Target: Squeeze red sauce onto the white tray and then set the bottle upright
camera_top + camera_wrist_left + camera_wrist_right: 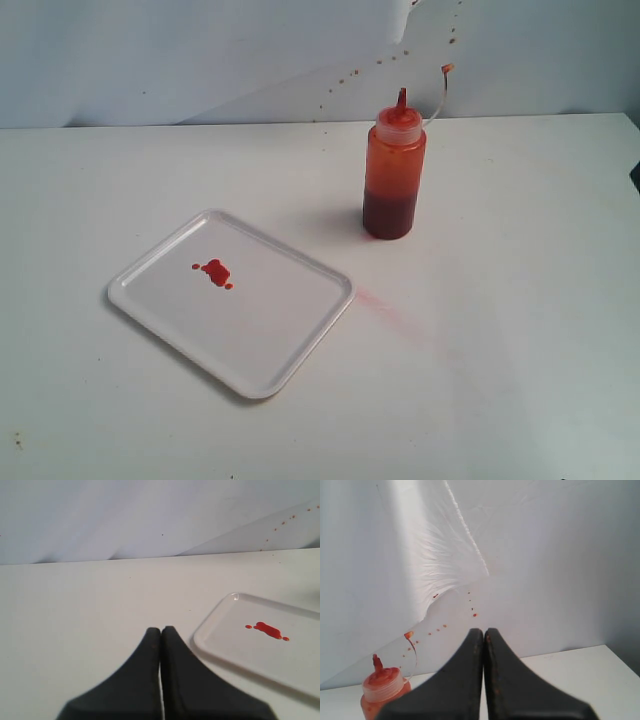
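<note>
The bottle [393, 175] stands upright on the white table, right of centre, its red nozzle cap pointing up; its top [382, 682] also shows in the right wrist view. The white tray [262, 340] lies flat to the front left of it, with a small glossy blob of red sauce [216, 272] on its left half. In the left wrist view the tray [225, 645] and the red sauce [268, 630] lie beside my left gripper [161, 629], which is shut and empty. My right gripper [483, 630] is shut and empty, away from the bottle. Only a dark bit of my right arm shows at the right edge of the exterior view.
A faint pink smear [385, 308] marks the table just right of the tray. Small red spatters [380, 62] dot the white backdrop behind the bottle, and a thin clear strap with a red cap tip [446, 69] curves up from the bottle.
</note>
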You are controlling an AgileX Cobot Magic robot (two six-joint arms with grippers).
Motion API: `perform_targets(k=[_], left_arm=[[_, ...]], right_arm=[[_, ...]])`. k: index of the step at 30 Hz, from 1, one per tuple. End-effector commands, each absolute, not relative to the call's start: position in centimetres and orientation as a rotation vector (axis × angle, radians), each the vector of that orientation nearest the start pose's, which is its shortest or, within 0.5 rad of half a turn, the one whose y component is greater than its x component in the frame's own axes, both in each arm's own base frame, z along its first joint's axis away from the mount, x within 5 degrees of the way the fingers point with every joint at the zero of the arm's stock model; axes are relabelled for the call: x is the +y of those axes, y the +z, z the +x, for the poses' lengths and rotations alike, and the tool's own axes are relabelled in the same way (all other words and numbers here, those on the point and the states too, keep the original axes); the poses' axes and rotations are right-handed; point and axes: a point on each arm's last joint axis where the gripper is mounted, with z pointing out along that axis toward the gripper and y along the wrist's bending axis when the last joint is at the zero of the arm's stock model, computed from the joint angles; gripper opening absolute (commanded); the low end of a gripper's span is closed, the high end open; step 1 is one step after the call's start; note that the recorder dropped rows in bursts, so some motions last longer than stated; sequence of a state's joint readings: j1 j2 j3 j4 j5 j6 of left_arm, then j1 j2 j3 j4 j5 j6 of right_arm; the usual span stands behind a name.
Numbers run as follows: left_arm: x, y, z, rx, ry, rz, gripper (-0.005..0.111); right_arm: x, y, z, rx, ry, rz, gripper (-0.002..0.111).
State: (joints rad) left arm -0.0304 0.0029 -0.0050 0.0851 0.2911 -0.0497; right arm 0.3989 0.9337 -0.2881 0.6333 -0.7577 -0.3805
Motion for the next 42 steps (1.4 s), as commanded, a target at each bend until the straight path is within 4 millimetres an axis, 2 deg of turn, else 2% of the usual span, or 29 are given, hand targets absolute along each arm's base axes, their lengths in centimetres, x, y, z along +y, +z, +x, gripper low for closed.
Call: perform_targets(k=[1, 14, 17, 20, 25, 42], left_arm=[[0.1, 18.8, 5.5, 1.766, 0.026, 0.036, 0.000], [0.1, 18.8, 5.5, 1.766, 0.026, 0.036, 0.000], [0.1, 18.8, 5.5, 1.766, 0.026, 0.036, 0.000], [0.1, 18.8, 5.5, 1.766, 0.026, 0.036, 0.000], [0.1, 18.8, 5.5, 1.766, 0.026, 0.036, 0.000], [0.1, 18.8, 5.5, 1.766, 0.026, 0.036, 0.000]], right_arm=[[3.1, 26.8, 17.0, 1.467, 0.095, 0.131, 0.000], [3.1, 26.8, 17.0, 1.467, 0.095, 0.131, 0.000], [2.5, 27.1, 16.8, 1.451, 0.081, 0.154, 0.000], [0.7, 28.5, 15.6, 1.363, 0.044, 0.232, 0.000], [-0.9, 30.1, 13.7, 1.242, 0.011, 0.302, 0.000], [-3.6, 33.4, 6.9, 0.890, -0.074, 0.428, 0.000]])
